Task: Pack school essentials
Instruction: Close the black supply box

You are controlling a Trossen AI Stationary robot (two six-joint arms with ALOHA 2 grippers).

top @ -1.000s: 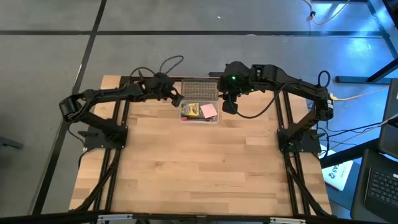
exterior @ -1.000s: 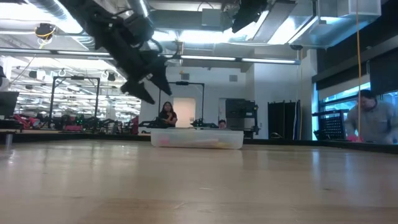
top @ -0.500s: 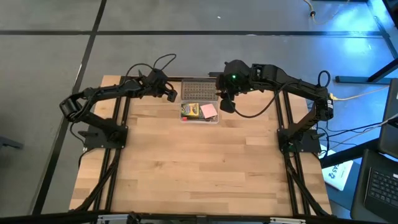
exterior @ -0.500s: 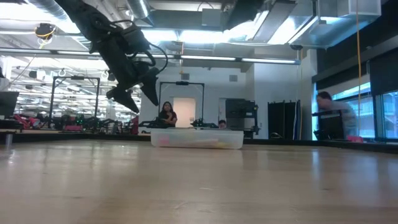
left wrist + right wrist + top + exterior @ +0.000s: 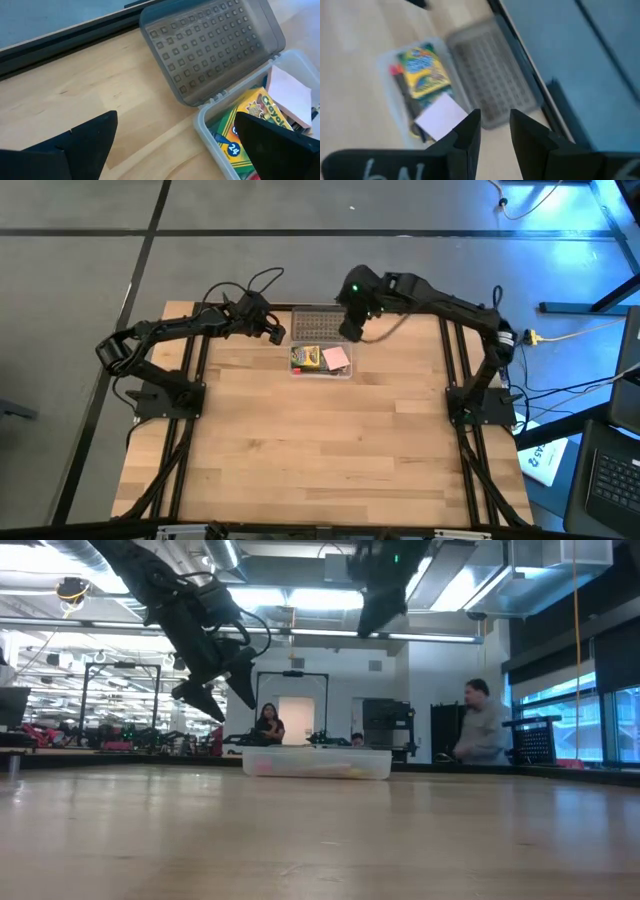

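Right end effector (image 5: 347, 331), empty, fingers narrowly parted, has swung over lid (image 5: 320, 324); left end effector (image 5: 275, 332) released, retreated. Case (image 5: 321, 361) packed; closing likely next.

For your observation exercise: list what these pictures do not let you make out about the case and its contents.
- Items under the crayon box and pink pad: covered in both wrist views.
- Contents in the low view: the clear case shows only blurred colours.
- Case's far end in the left wrist view: cut off by the edge and the left hand.
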